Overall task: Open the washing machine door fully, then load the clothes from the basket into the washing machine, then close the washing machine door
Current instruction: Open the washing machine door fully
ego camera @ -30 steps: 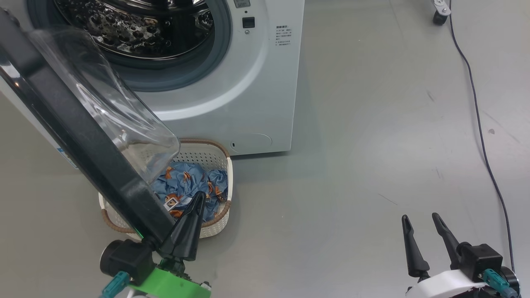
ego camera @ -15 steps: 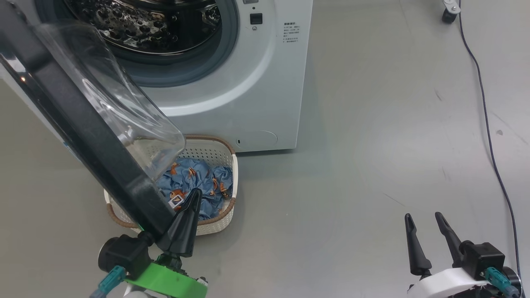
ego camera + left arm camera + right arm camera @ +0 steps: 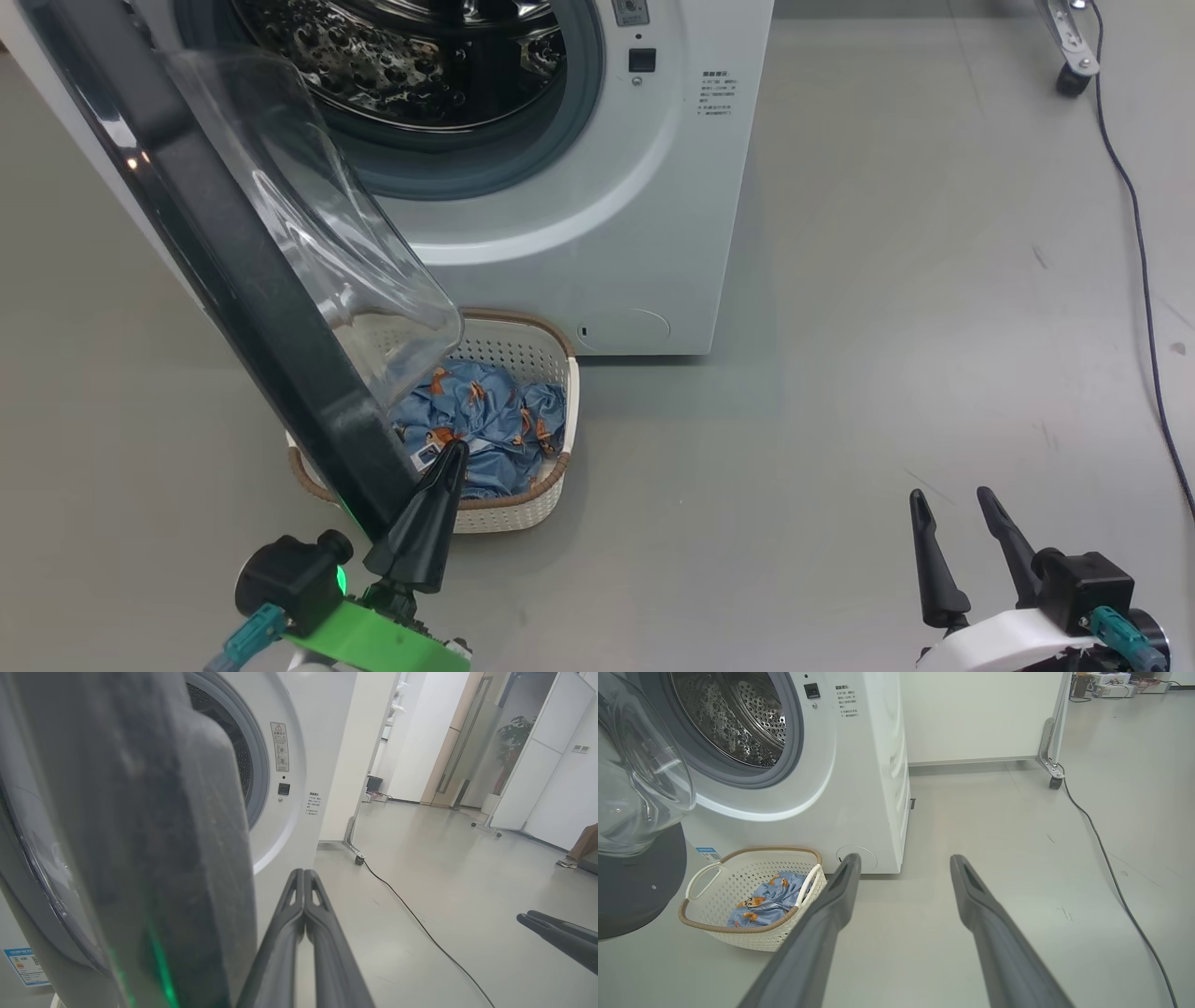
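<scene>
The white washing machine (image 3: 597, 233) stands with its steel drum (image 3: 411, 56) exposed. Its door (image 3: 233, 271) hangs ajar, black rim edge-on to the head view, glass bowl (image 3: 327, 215) over the basket (image 3: 523, 513). The blue printed clothes (image 3: 495, 420) lie in the basket. My left gripper (image 3: 453, 453) is shut with nothing in it, its fingers lying against the inner side of the door's lower rim (image 3: 163, 835). My right gripper (image 3: 948, 495) stands open and empty over the floor at lower right. The right wrist view shows the basket (image 3: 752, 933) and clothes (image 3: 768, 898) left of my right gripper (image 3: 905, 858).
A black cable (image 3: 1139, 261) runs along the floor at the right, ending by a caster wheel (image 3: 1069, 79) of a white partition (image 3: 971, 718). Open grey floor lies right of the machine. A person's foot (image 3: 567, 862) shows far off.
The head camera has shifted, so machine and basket sit further right in the picture. Against them the door's lower edge stands a little further left, left gripper still beside it. Right gripper unchanged.
</scene>
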Available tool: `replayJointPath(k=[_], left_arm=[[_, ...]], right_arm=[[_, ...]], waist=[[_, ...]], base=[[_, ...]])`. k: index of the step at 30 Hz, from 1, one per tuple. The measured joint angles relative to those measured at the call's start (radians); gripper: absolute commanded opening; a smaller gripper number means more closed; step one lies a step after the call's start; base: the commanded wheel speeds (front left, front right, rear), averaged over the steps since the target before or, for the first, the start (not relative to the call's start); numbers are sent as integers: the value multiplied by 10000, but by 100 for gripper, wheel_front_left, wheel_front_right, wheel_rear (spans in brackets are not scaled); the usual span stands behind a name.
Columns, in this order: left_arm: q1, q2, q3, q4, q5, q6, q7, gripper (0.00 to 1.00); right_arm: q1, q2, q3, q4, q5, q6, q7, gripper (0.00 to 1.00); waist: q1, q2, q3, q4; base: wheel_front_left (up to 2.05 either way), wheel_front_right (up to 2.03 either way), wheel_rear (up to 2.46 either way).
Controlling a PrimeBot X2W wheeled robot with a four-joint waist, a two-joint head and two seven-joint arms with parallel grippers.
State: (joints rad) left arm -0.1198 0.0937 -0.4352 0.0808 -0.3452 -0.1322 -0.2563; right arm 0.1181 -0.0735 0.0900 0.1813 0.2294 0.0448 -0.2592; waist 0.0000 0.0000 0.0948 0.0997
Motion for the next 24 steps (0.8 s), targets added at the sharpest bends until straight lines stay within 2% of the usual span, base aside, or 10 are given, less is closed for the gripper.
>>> replayJointPath(k=[15, 24], left_arm=[[358, -46, 792, 259, 15, -2, 0, 0], [698, -44, 1528, 416, 29, 326, -2, 0]], right_arm=[[14, 86, -111, 88, 0, 86, 0, 100], [32, 111, -173, 113, 0, 171, 0, 100]], waist=[[0, 0, -263, 626], [0, 0, -331, 1073]], base=[[0, 0, 0], [0, 0, 0]])
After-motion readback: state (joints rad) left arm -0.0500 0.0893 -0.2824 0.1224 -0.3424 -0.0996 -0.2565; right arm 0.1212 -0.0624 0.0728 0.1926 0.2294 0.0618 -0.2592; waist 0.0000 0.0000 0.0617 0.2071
